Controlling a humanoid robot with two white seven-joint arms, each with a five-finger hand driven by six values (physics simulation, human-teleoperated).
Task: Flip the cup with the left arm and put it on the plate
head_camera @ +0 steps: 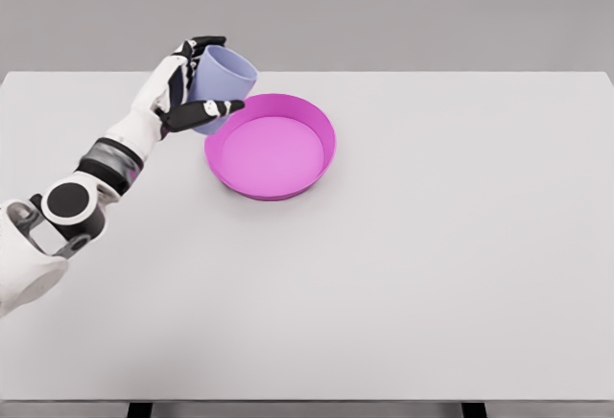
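One hand, the left hand (192,87), is clamped on the lilac cup (223,81), held tilted above the table (432,245) just left of the pink plate (317,116); apparently airborne, it should be righted fully before lowering onto the plate's centre.

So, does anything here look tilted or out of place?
Only the pale lilac plastic cup: the left robot hand holds it tilted above the table, beside the round magenta plate, not on it.
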